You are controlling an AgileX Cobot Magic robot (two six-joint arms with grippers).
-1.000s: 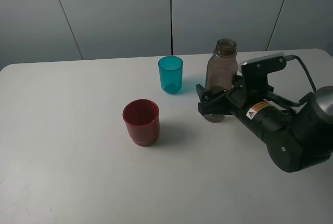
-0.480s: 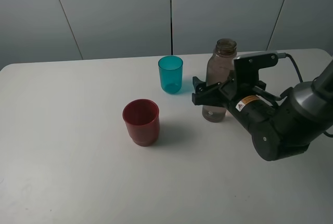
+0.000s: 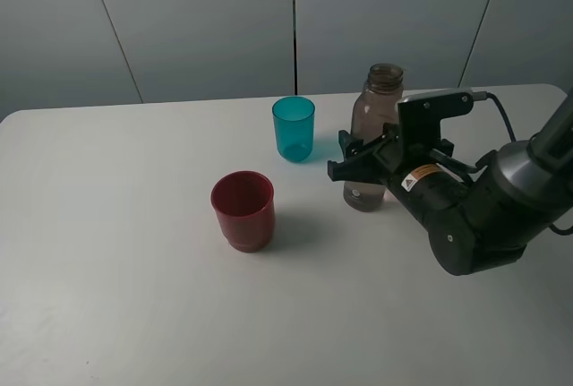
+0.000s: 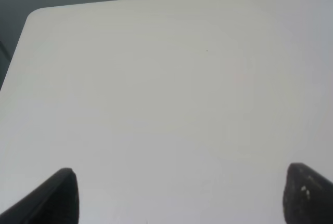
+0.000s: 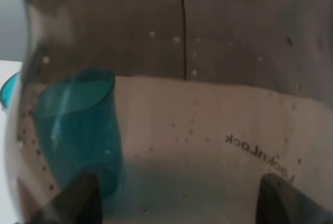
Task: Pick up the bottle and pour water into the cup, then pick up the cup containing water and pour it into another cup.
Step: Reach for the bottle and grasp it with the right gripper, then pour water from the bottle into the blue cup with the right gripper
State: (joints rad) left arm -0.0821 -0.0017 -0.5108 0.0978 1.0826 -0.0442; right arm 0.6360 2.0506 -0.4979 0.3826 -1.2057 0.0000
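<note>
A tall smoky grey-brown see-through plastic bottle (image 3: 374,117) stands on the flat white table (image 3: 116,252), toward the right side and near the back. Its top is open, with no lid on it. A small white dot shows near its bottom. The right claw (image 3: 351,160) reaches in from the right and has one black finger on each side of the bottle, low on its body. The fingers are squeezing the bottle. In the right wrist view the bottle (image 5: 208,104) is so close that it fills almost the whole picture, and the dark tips of the right claw (image 5: 184,203) show at both sides. A small teal see-through plastic cup (image 3: 294,128) stands just left of the bottle, not touching it. It also shows through the bottle's wall (image 5: 78,125). A wider dark red plastic cup (image 3: 243,210) stands nearer the front and to the left, apart from the teal cup. Both cups stand up straight. The left claw (image 4: 182,198) is spread wide over the bare table (image 4: 166,89) and holds nothing.
</note>
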